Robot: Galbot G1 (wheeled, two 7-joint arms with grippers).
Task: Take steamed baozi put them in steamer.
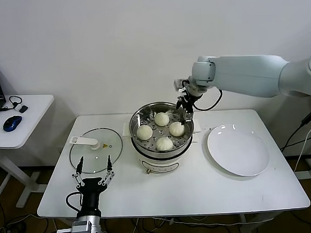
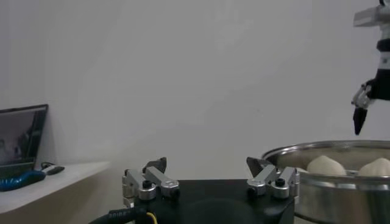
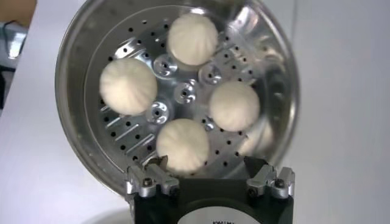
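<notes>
Several pale baozi lie on the perforated tray inside the steel steamer (image 1: 146,153) in the middle of the table: one at the back (image 1: 161,119), one on the left (image 1: 144,132), one on the right (image 1: 177,129), one at the front (image 1: 164,144). My right gripper (image 1: 185,114) hangs just above the steamer's back right rim, open and empty. In the right wrist view it (image 3: 204,163) looks straight down on the baozi (image 3: 128,86) in the steamer (image 3: 79,42). My left gripper (image 1: 95,167) is open and empty, held high above the table's front left.
A flat glass lid (image 1: 95,149) lies left of the steamer, just beyond the left gripper. An empty white plate (image 1: 238,149) lies to the steamer's right. A small side table (image 1: 27,116) with a blue mouse (image 1: 12,123) stands at far left.
</notes>
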